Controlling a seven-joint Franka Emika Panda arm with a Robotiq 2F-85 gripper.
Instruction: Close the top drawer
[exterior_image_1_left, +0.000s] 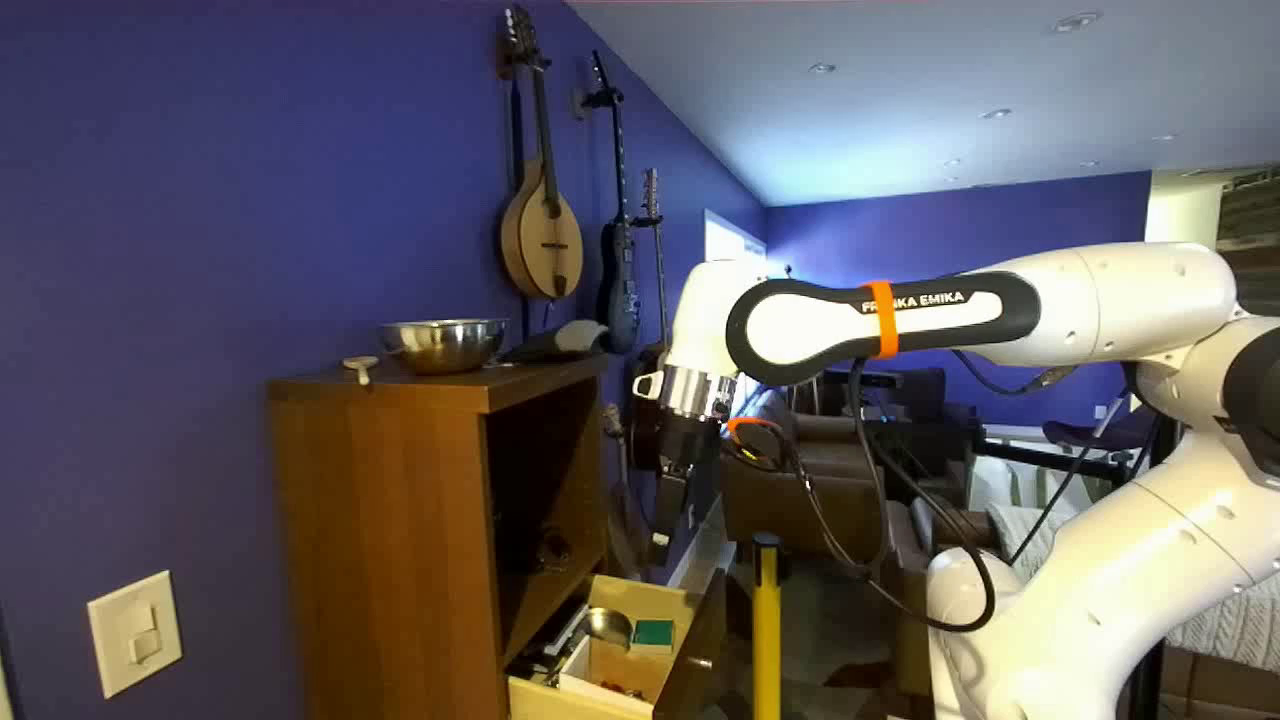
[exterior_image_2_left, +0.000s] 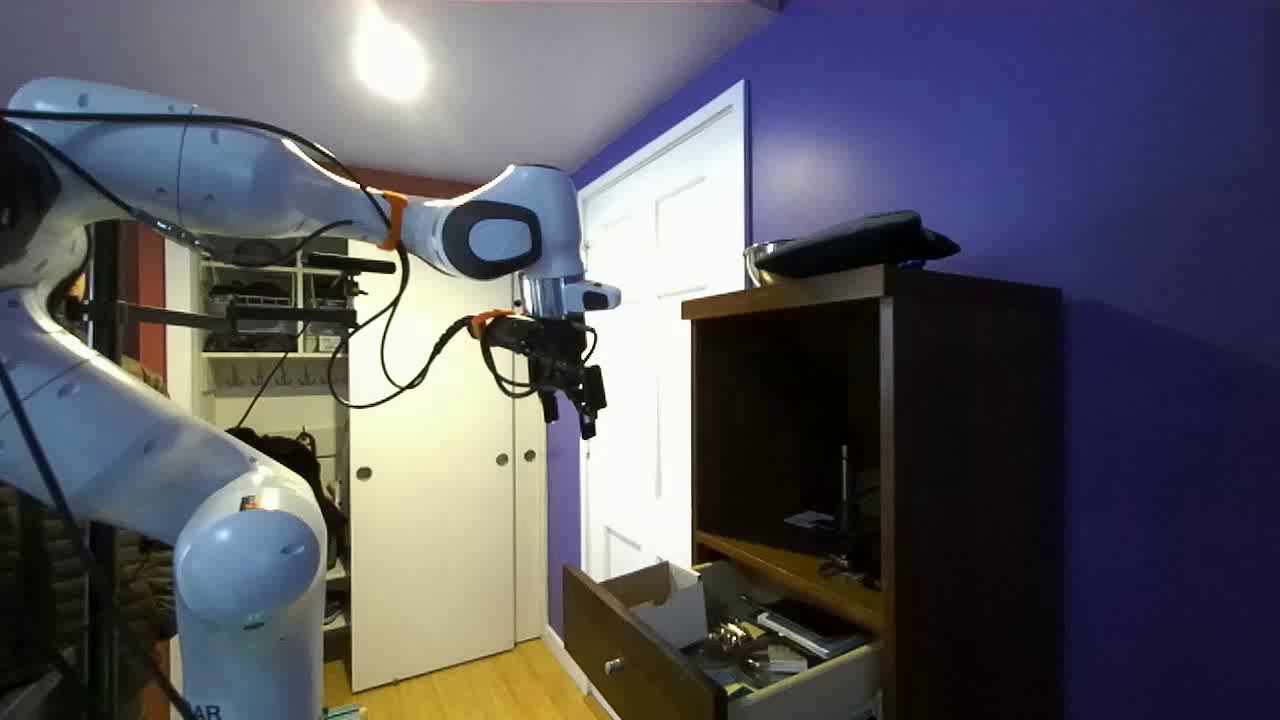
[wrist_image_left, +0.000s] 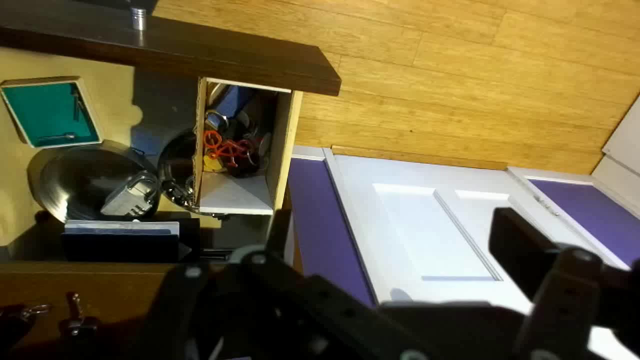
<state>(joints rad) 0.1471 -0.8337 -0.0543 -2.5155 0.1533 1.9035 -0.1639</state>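
An orange band (exterior_image_1_left: 881, 322) crosses “FRANKA EMIKA” (exterior_image_1_left: 932, 301) on the arm (exterior_image_1_left: 1080, 305); the gripper (exterior_image_2_left: 569, 417), jaws spread, hangs higher than the open top drawer (exterior_image_2_left: 655, 672).

Bent arm (exterior_image_1_left: 1090, 305), claw (exterior_image_2_left: 570, 412) downward, fingers (wrist_image_left: 517, 250) apart

the top drawer (exterior_image_2_left: 655, 672) stands open, jutting from the brown cabinet (exterior_image_1_left: 390, 540): a shallow box with pale wood sides, a dark brown front and a metallic knob (exterior_image_2_left: 613, 665).
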